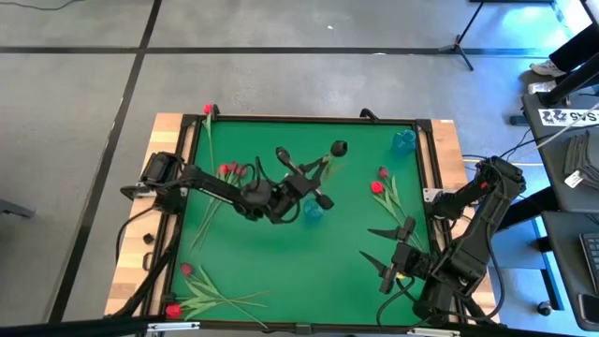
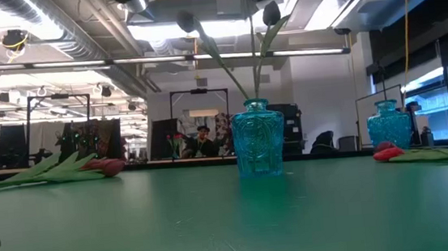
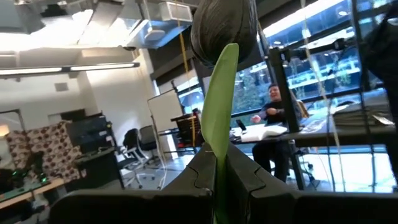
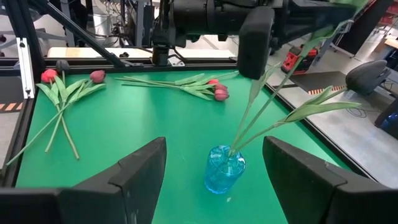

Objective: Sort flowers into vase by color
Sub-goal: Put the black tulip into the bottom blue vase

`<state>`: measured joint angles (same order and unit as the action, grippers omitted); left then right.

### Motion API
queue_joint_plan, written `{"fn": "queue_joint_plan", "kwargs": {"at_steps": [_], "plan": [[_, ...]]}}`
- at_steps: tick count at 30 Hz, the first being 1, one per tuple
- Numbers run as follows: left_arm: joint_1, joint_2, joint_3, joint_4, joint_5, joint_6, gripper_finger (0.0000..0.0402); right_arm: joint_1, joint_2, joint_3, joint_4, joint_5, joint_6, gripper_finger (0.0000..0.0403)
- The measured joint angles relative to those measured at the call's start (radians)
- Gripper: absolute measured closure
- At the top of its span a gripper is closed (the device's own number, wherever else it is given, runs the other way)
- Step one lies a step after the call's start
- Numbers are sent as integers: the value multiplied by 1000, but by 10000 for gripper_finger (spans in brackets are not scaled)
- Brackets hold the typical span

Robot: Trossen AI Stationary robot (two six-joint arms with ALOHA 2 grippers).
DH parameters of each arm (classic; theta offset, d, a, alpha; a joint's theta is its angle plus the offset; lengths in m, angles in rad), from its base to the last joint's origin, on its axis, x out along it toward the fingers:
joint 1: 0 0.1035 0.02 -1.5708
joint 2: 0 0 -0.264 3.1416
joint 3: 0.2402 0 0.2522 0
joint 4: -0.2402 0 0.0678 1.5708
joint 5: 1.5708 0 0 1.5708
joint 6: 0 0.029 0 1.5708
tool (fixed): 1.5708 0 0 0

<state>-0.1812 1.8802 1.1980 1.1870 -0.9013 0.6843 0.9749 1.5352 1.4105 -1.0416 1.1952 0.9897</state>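
Now left fingers [image 3: 217,177] pinch dark tulip's [image 3: 222,25] stem.

Two dark, near-black arms of jointed tubular links. Left arm [image 1: 211,184] slim, with rounded joint housings and a black cylindrical base motor at the desk's left edge. Right arm [image 1: 468,234] bulkier, with a small red mark near its upper joint and black cables trailing. Left hand [image 1: 314,183] with matt black blocky fingers [image 3: 186,183]. Right hand [image 4: 214,180] with broad, flat, dark wedge-shaped fingers [image 4: 140,174], edges bevelled.
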Motion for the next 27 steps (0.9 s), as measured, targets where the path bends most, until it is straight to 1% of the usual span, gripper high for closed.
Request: {"fn": "queue_joint_plan", "kwargs": {"at_steps": [7,11,16,18,21,23,27], "plan": [[7,54,0,8,6,3,396,0,0,0,4,-10,27,134],[6,63,0,4,10,0,396,0,0,0,5,-15,31,134],[-3,63,0,-12,-15,-52,376,0,0,0,5,-28,32,134],[-5,62,0,-61,-32,-94,364,0,0,0,6,-29,32,134],[-3,62,0,-172,-66,-201,347,0,0,0,18,-29,33,134],[-2,62,0,-237,-70,-272,335,0,0,0,30,-29,32,134],[-23,62,0,-295,-76,-350,309,0,0,0,38,-37,26,134]]}}
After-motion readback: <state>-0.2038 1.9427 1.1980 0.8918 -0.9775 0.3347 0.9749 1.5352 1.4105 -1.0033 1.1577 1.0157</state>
